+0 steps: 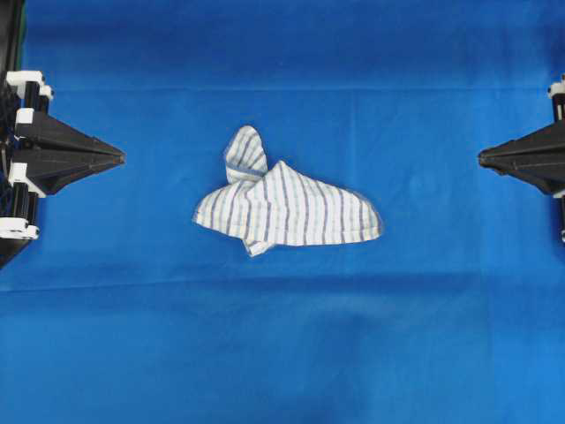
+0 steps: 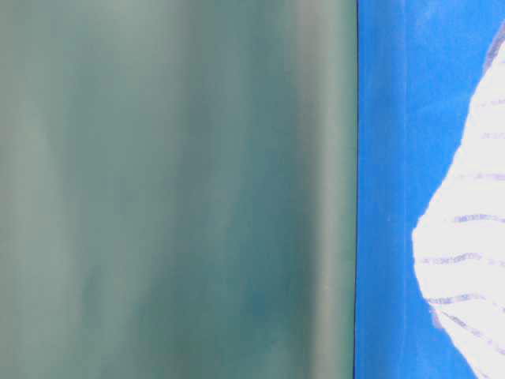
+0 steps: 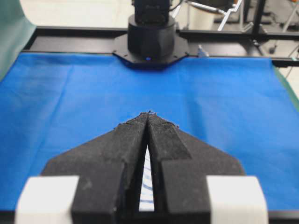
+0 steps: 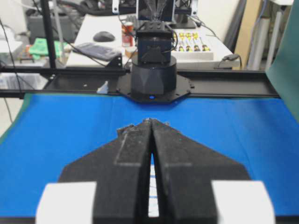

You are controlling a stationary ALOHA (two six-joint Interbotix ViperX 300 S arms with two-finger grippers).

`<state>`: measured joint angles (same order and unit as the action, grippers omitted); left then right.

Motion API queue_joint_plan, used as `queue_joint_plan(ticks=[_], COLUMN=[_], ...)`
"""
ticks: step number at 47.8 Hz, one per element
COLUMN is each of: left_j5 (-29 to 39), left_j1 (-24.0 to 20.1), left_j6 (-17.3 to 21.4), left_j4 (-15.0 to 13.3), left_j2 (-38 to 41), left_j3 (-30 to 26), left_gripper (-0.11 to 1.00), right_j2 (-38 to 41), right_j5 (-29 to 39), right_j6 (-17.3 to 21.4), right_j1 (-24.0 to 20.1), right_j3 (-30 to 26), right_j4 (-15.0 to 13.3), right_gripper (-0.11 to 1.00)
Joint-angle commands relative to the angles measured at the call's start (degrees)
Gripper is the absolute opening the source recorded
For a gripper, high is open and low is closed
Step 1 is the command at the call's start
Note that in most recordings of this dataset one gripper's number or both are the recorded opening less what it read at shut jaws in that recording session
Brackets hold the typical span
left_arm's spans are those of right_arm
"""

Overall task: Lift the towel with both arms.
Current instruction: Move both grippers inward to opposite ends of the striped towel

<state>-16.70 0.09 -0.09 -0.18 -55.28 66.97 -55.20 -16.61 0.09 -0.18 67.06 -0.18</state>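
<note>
Blue tablecloth (image 1: 282,353), both tools closed, empty

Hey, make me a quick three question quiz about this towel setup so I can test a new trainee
1. True or false: the left gripper is holding the towel.
2. What lies directly under the towel: A) a bare wooden top, B) a blue tablecloth, C) a metal tray?
3. How do the jaws of the right gripper stand?

Key
1. False. It sits at the left edge, apart from the towel.
2. B.
3. Shut, tips together, holding nothing.
</note>
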Motion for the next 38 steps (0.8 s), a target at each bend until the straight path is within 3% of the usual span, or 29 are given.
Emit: queue_joint_plan(ticks=[1, 14, 28, 31, 35, 38], left_j5=[-0.35, -0.97, 6.5, 7.82, 9.23, 10.81], left_j1=[0.09, 0.18, 0.44, 0.44, 0.44, 0.44], left_j6=[0.53, -0.18, 1.58, 1.76, 1.67, 1.67], left_j4=[-0.88, -1.05, -1.05, -1.05, -1.05, -1.05], left_j2=[0.44, 4.57, 15.73, 17.93, 20.92, 23.12], left_j3=[-2.02, -4.04, -13.18, -14.06, -15.12, -16.0], left_gripper=[0.0, 0.0, 0.02, 0.11, 0.34, 0.53], right_j2=[0.44, 5.36, 12.48, 14.24, 17.14, 19.69], right_j5=[-0.35, 5.89, 12.13, 13.45, 15.29, 16.7], right_j6=[0.09, 0.35, 0.26, 0.26, 0.18, 0.18], right_j1=[0.44, 0.26, 0.26, 0.35, 0.09, -0.09], right_j3=[-1.32, -6.5, -13.27, -13.89, -14.33, -14.77], right_j4=[0.0, 0.09, 0.0, 0.09, 0.09, 0.0], right_gripper=[0.0, 0.0, 0.0, 0.01, 0.02, 0.18])
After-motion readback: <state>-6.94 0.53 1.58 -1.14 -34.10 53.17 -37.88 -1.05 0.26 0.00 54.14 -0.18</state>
